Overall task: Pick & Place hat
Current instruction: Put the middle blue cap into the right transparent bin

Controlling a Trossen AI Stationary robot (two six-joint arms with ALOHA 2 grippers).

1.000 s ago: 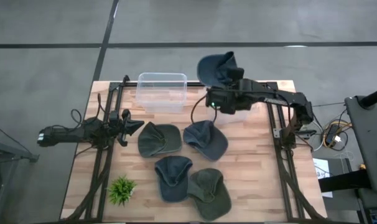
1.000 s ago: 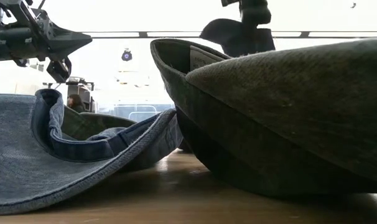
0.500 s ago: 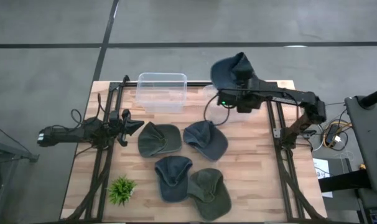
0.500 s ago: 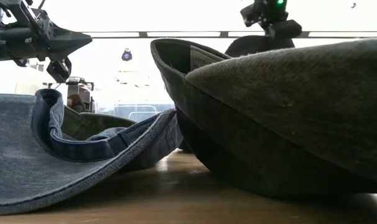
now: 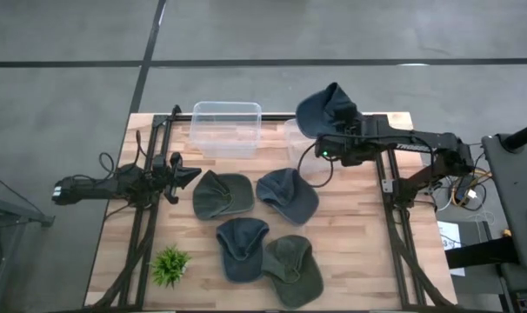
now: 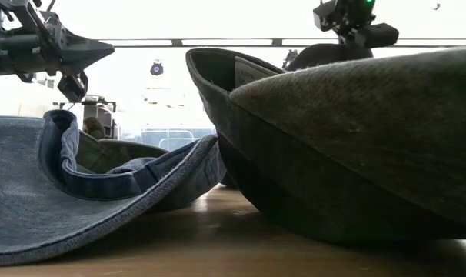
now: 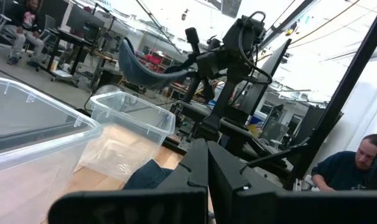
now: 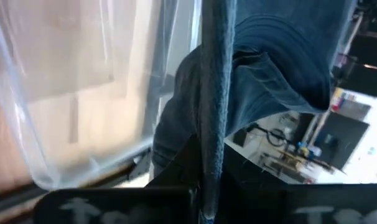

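Note:
My right gripper (image 5: 340, 132) is shut on a dark blue denim hat (image 5: 326, 108), carried in the air over the smaller clear bin (image 5: 296, 136) at the table's far right. The low view shows this hat (image 6: 319, 54) hanging under the gripper (image 6: 350, 21). Several other hats lie crown-down or flat on the table: olive (image 5: 220, 194), blue (image 5: 288, 193), blue (image 5: 242, 247) and olive (image 5: 292, 269). My left gripper (image 5: 190, 174) waits shut at the table's left, just left of the olive hat. My right gripper pinches the blue hat's brim edge (image 8: 211, 118) between its two fingers; the brim runs edge-on up from the fingers in the right wrist view. The hat is lifted clear, its crown (image 8: 282, 68) bulging beyond the fingers, above the clear bin (image 8: 70, 99).
A larger clear bin (image 5: 226, 128) stands at the far edge, left of the smaller one. A small green plant (image 5: 170, 265) sits at the near left corner. Black frame rails run along both table sides. People and desks show in the room beyond.
My right gripper has carried the blue hat toward the table's right and slightly nearer, from beside the larger bin to above the smaller one, still shut on it. The hat has stayed lifted clear.

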